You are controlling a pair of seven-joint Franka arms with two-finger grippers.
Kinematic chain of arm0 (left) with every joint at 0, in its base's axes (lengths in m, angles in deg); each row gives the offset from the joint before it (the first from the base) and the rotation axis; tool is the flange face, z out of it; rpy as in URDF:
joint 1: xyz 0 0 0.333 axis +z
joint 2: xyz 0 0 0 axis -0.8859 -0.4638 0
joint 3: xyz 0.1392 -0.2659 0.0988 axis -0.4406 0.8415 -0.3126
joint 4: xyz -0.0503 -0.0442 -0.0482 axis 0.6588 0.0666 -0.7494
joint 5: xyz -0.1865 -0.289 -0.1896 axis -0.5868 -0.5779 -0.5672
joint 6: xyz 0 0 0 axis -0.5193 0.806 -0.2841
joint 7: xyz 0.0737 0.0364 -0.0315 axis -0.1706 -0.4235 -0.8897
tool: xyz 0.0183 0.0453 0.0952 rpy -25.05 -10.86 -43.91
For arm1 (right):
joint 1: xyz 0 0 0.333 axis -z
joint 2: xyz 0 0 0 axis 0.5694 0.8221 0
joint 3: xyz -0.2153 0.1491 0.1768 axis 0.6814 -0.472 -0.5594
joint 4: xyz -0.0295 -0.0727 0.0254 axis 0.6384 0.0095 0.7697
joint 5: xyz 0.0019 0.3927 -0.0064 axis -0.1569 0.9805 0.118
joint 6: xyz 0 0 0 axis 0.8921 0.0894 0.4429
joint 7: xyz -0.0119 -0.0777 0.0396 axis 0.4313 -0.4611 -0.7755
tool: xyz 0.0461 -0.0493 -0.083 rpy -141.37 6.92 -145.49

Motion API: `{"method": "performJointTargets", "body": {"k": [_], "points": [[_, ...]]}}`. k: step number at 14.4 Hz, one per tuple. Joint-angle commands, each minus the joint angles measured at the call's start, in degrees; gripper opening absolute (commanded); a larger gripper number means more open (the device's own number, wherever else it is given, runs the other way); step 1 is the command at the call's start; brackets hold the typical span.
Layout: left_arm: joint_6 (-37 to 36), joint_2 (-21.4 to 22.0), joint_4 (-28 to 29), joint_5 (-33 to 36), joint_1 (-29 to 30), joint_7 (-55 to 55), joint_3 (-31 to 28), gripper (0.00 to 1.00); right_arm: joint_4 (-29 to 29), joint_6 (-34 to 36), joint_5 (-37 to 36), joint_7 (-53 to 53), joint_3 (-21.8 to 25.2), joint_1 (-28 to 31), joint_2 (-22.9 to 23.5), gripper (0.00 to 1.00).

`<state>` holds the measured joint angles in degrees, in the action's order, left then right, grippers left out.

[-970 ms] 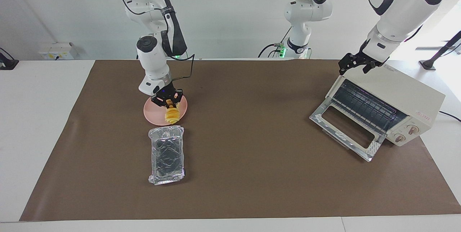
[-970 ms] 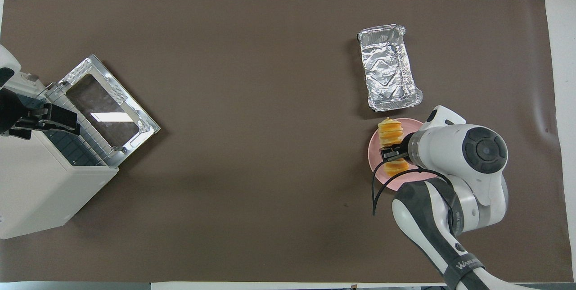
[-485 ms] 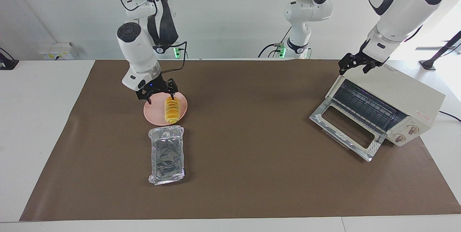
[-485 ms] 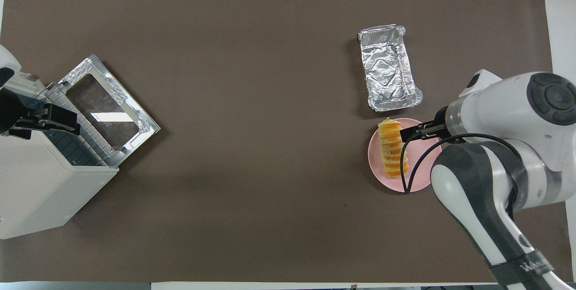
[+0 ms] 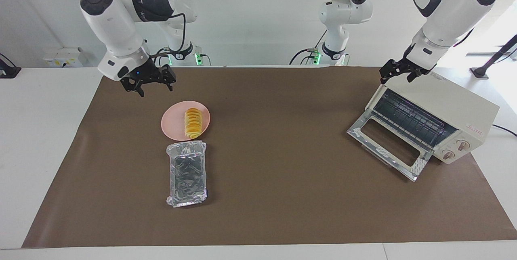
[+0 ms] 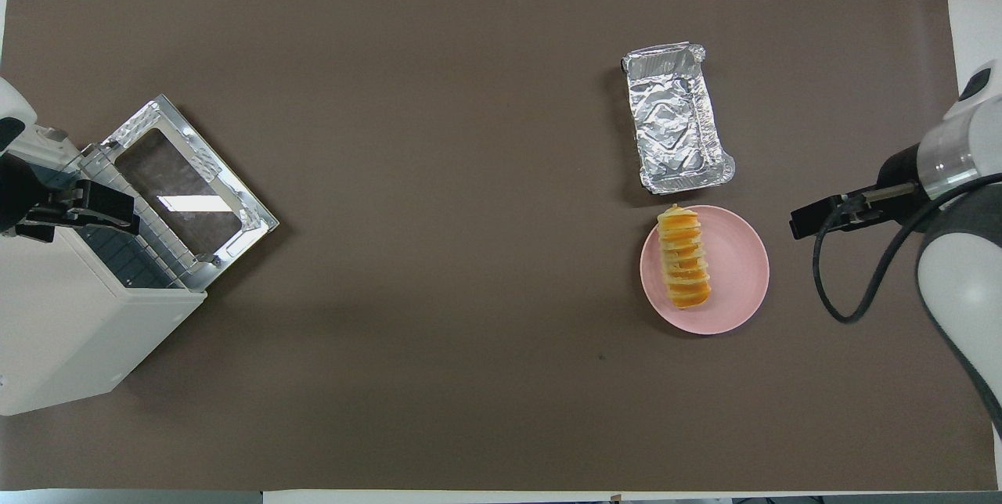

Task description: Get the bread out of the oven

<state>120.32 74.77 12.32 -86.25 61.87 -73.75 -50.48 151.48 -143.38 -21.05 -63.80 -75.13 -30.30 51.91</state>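
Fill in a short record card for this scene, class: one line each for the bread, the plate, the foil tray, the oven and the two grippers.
bread: lying on the pink plate, out of the oven, not held
foil tray: empty, beside the plate, farther from the robots
oven: at the left arm's end of the table, door dropped open, rack bare
right gripper: open, empty, raised over the brown mat near the plate
left gripper: open, waiting at the oven's top edge
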Motion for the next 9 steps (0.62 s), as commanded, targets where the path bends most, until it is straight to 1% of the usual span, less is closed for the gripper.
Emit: {"method": "performJointTargets", "body": {"k": [1, 4, 6, 9], "points": [[0.91, 0.71, 0.77, 1.03, -0.03, 0.22, -0.03, 1.0, -4.61, 4.48, 0.16, -1.44, -0.55, 2.18, 0.74, 1.0], [0.91, 0.71, 0.77, 1.03, -0.03, 0.22, -0.03, 1.0, -4.09, 2.56, -0.28, -1.44, -0.64, 2.88, 0.74, 1.0], [0.91, 0.79, 0.77, 1.03, -0.03, 0.13, -0.03, 1.0, -3.66, 2.12, -1.95, -1.35, -0.72, 2.8, 0.57, 1.0], [0.91, 0.79, 0.77, 1.03, -0.03, 0.22, -0.03, 1.0, -2.69, 1.68, -2.22, -1.17, -0.64, 2.36, 0.12, 1.0]]}}
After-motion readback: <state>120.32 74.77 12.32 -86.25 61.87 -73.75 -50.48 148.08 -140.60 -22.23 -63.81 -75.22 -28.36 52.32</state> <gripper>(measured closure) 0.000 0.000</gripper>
